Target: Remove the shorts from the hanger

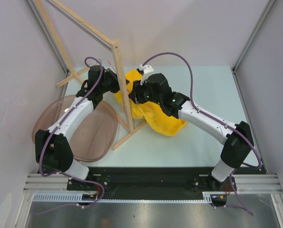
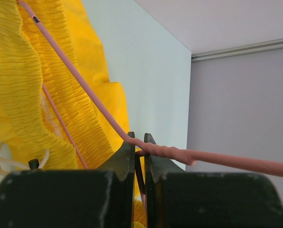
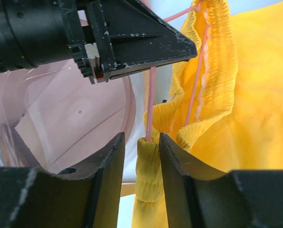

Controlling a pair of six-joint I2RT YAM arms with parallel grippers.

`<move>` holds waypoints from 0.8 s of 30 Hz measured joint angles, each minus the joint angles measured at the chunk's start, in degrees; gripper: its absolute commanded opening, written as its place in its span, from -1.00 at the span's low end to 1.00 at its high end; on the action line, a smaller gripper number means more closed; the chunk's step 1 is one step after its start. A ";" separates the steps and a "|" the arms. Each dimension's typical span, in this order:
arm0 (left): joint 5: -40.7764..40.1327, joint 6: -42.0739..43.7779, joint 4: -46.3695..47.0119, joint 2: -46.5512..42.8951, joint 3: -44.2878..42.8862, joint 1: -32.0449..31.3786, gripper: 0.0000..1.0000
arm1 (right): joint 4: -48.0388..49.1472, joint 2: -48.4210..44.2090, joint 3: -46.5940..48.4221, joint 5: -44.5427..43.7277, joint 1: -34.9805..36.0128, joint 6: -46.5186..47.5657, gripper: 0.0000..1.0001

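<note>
The bright yellow soft fabric shorts lie crumpled on the pale surface, just right of the upright post of a pale wooden bar rack. Their upper part is lifted between the two arms, and the rest trails toward the near edge.

The thin pink wire hanger is partly inside the shorts. In the left wrist view, one straight wire runs up and away across the gathered elastic waistband, and a second wire shows deeper among the folds. A pale drawstring loops at the lower left of that view.

The left hand is pinched tight on the hanger where the wire starts to twist into the neck. Its fingers are almost touching, with only the wire between them.

The right hand is closing on a bunched roll of the yellow waistband. One pink wire comes down into that same bunch, but whether the fingers will also press on the wire cannot be told. In that view the left hand sits just above and close by.

A translucent brown plastic basin rests on the surface under the left arm, left of the rack.
</note>
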State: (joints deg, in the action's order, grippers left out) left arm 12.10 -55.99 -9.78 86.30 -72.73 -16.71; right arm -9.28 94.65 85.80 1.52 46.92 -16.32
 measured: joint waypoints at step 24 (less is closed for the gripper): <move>-0.22 -0.22 -1.33 -0.07 0.00 0.02 -1.00 | -2.91 -1.01 0.04 -5.88 2.56 1.38 -1.00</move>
State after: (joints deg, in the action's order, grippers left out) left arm 11.88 -56.21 -11.11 86.24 -72.73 -16.69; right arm -12.19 93.65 85.84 -4.36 49.47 -14.94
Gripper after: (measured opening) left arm 0.066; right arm 0.029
